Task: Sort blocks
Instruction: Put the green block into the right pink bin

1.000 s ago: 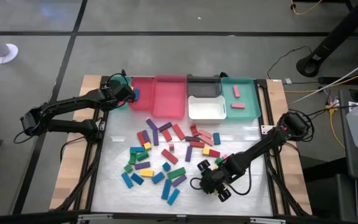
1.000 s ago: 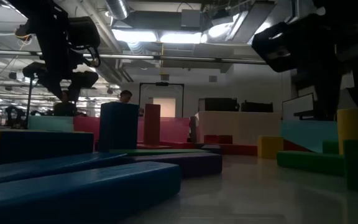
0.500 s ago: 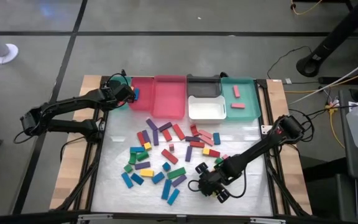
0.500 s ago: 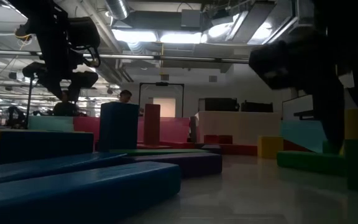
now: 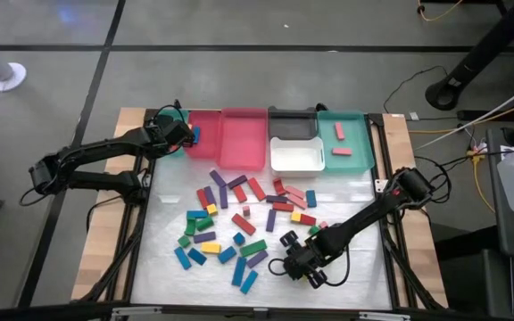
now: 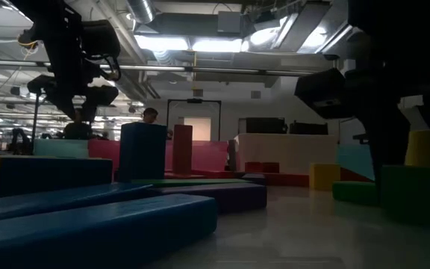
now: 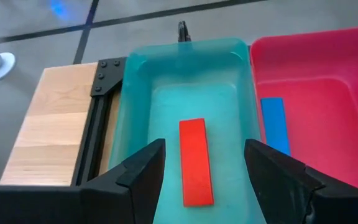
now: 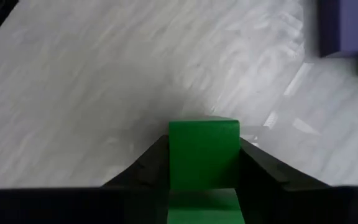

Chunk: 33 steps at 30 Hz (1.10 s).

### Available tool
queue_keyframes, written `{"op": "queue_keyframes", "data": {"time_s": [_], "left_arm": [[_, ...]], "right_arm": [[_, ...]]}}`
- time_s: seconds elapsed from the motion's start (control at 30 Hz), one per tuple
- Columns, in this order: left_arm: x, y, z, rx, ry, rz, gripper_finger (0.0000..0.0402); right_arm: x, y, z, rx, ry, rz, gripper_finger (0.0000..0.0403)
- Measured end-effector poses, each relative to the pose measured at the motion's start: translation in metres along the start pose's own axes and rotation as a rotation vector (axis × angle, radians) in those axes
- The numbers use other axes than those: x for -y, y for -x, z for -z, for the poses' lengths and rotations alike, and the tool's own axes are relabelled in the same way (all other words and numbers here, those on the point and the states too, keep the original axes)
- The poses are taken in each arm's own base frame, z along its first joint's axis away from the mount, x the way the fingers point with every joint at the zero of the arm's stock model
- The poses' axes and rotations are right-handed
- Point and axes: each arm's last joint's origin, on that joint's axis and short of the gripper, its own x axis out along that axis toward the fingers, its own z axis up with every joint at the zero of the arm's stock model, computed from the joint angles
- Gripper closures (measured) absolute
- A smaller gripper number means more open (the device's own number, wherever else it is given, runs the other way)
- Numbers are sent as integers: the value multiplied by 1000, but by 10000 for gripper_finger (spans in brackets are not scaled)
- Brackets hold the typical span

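Between the right fingers (image 8: 154, 165) sits a green block (image 8: 204, 152), touching both.

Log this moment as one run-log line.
left gripper: open, over teal tray holding red block | right gripper: closed around green block on the table's near side | blocks: mostly unsorted

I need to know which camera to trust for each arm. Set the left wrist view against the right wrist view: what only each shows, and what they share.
Only the left wrist view: the left gripper, open, over a teal tray holding a red block, beside a pink tray with a blue block.
Only the right wrist view: the right gripper with a green block between its fingers on the white tabletop, a purple block beyond.
Both: own dark fingers framing a block.
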Motion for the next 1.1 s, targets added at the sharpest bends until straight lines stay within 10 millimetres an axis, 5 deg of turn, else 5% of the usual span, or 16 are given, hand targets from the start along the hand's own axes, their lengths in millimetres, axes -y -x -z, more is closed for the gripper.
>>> {"op": "queue_keyframes", "data": {"time_s": [0.23, 0.57, 0.83, 1.1], "left_arm": [[2, 0, 1, -56, -47, 66, 194], [7, 1, 0, -102, -63, 183, 194], [12, 2, -4, -84, -67, 260, 194], [22, 9, -4, -44, -120, 359, 194]], "right_arm": [[13, 18, -5, 9, -30, 31, 270], [55, 80, -26, -55, 53, 153, 264], [119, 118, -27, -116, 136, 336, 262], [202, 138, 4, -123, 110, 469, 260]]}}
